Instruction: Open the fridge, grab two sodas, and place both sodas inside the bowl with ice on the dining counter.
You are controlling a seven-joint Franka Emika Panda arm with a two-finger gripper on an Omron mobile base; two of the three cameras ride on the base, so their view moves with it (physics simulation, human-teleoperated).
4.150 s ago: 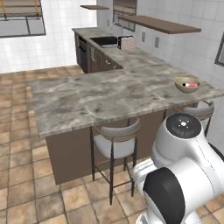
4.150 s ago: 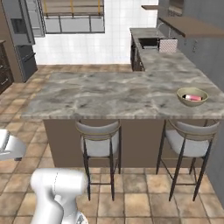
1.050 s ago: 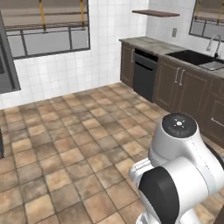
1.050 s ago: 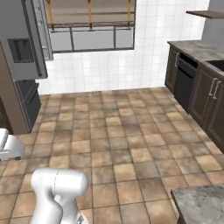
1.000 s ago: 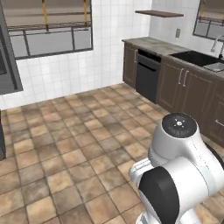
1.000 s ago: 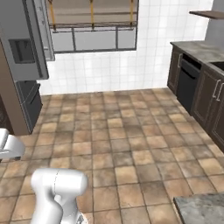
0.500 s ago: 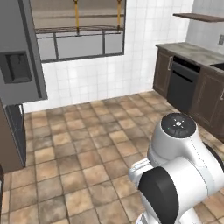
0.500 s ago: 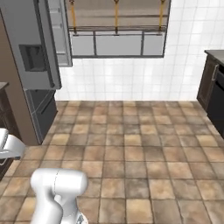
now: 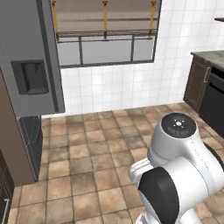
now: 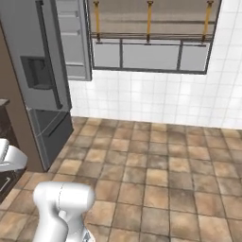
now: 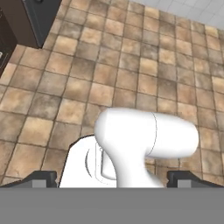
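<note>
The fridge (image 9: pixel 30 61) stands at the left, tall and grey, with a dark dispenser recess, long dark bar handles and lower drawers. From the right base view the fridge (image 10: pixel 40 56) rises at the left, seen at an angle. My gripper (image 11: pixel 113 178) points down at the tiled floor, well away from the fridge. It is open, with its dark fingertips (image 11: pixel 43 177) spread wide and nothing between them. The sodas, the bowl and the dining counter are out of view.
Brown tiled floor (image 9: pixel 100 144) stretches between me and the white tiled wall. A window with a blind (image 10: pixel 151 33) is in that wall. Dark base cabinets (image 9: pixel 210 92) line the right side. A brown wooden cabinet (image 9: pixel 11 148) flanks the fridge.
Both base views have swung left: the dining counter with the bowl, then most of the sink cabinets, slid out of view, and the fridge has come in and grown larger. The gripper has stayed open.
</note>
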